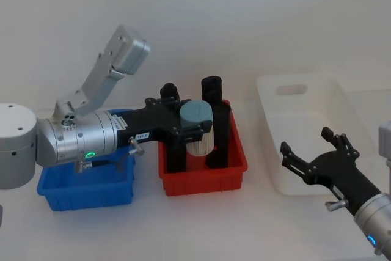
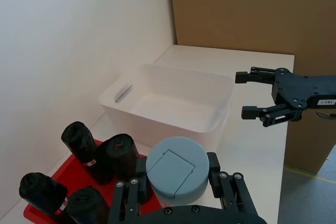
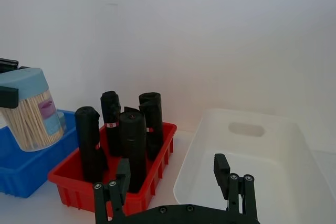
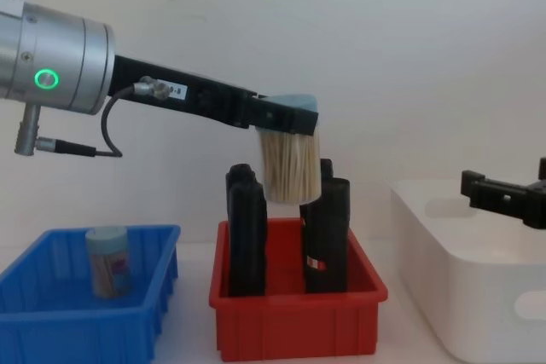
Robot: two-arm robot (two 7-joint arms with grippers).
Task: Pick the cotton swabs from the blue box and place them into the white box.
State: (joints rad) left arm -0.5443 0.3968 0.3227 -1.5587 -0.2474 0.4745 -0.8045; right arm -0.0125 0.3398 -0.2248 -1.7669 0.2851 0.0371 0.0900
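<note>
My left gripper (image 1: 195, 129) is shut on a cotton swab tub (image 1: 199, 142) with a pale blue cap, holding it in the air above the red bin (image 1: 204, 181). The chest view shows that tub (image 4: 288, 164) hanging with its lower end below the tops of the black rolls. Another tub of cotton swabs (image 4: 108, 262) stands in the blue box (image 4: 85, 330), which sits at the left (image 1: 85, 191). At the right is the white box (image 1: 305, 90), with nothing in it (image 2: 157, 124). My right gripper (image 1: 305, 142) hovers open at the white box's near side, holding nothing.
Several tall black rolls (image 3: 131, 135) stand upright in the red bin (image 3: 105, 192), between the blue box (image 3: 21, 177) and the white box (image 3: 236, 114). A brown panel (image 2: 236, 9) stands beyond the table's far right end.
</note>
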